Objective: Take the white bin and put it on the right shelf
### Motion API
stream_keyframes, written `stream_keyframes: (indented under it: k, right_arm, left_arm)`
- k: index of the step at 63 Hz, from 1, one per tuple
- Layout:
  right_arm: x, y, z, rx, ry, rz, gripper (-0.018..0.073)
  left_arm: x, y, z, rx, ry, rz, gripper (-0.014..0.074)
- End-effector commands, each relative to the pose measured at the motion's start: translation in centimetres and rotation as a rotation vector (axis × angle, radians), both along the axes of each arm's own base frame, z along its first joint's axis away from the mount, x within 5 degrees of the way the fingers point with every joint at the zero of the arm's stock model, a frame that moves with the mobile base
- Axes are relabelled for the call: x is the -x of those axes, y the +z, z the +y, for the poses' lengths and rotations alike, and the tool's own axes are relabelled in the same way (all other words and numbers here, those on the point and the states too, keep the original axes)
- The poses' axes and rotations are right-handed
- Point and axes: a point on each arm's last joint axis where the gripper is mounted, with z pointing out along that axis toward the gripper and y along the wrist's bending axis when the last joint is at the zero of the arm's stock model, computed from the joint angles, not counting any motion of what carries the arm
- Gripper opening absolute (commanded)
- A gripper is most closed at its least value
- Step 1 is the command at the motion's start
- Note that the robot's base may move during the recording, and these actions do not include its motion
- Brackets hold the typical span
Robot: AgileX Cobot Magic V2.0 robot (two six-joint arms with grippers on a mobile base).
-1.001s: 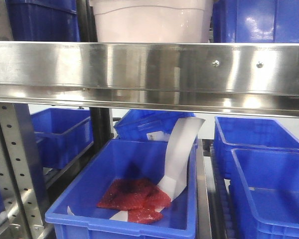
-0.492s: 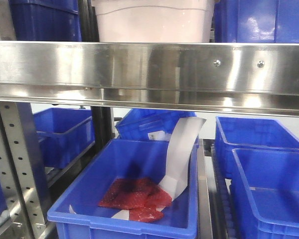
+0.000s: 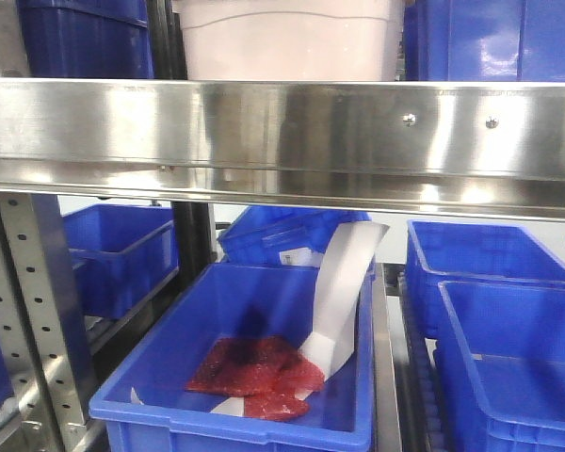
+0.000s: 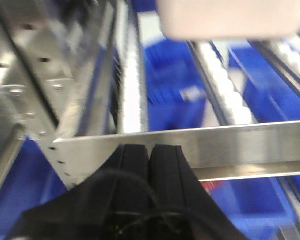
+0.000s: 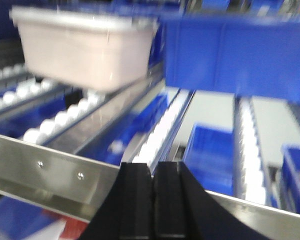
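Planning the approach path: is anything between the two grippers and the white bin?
Yes. Each wrist view shows the steel front lip of the shelf crossing between the closed right gripper, likewise the left gripper, and the white bin behind it on rollers.

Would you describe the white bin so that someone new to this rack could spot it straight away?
Find the shiny steel shelf lip running across the front view; the white bin stands on the tier just above it, left of the lip's two screws. Blue crates flank it on both sides. It is the only pale pinkish-white tub there; every neighbour is blue.
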Motion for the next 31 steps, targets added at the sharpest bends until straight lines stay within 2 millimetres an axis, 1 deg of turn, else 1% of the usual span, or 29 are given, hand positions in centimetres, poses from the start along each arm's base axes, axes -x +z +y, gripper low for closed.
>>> stream_keyframes:
  k: [1, 2, 3, 8, 11, 14, 22, 31]
  right_arm:
    - [1.9, 1.5, -0.4, -0.053, -0.07, -0.186, 0.0068]
    - [2.1, 1.6, -0.4, -0.057, -0.072, -0.202, 0.0068]
    - [2.4, 1.6, -0.4, -0.061, -0.074, -0.217, 0.0068]
    - [3.6, 2.1, -0.5, -0.077, -0.09, -0.296, 0.0068]
    - [3.9, 2.3, -0.6, -0.079, -0.1, -0.319, 0.0068]
    - [3.9, 2.4, -0.6, -0.08, -0.107, -0.33, 0.0068]
    - [3.9, 2.4, -0.6, -0.081, -0.108, -0.332, 0.0068]
    - [3.9, 2.4, -0.6, -0.081, -0.108, -0.331, 0.0068]
  left_arm:
    - [2.4, 0.6, 0.8, 0.06, 0.061, -0.224, -0.0118]
    - [2.8, 0.0, 0.9, 0.06, 0.067, -0.231, -0.0118]
    - [3.4, 0.3, 1.0, 0.066, 0.072, -0.266, -0.0118]
    - [5.4, -1.3, 1.5, 0.079, 0.102, -0.353, -0.0118]
    - [6.6, -1.7, 1.8, 0.087, 0.115, -0.409, -0.0118]
    - [7.3, -2.4, 2.0, 0.092, 0.123, -0.436, -0.0118]
    - [8.4, -3.2, 2.1, 0.097, 0.126, -0.467, -0.0118]
    - [8.6, -3.3, 2.2, 0.098, 0.125, -0.472, -0.0118]
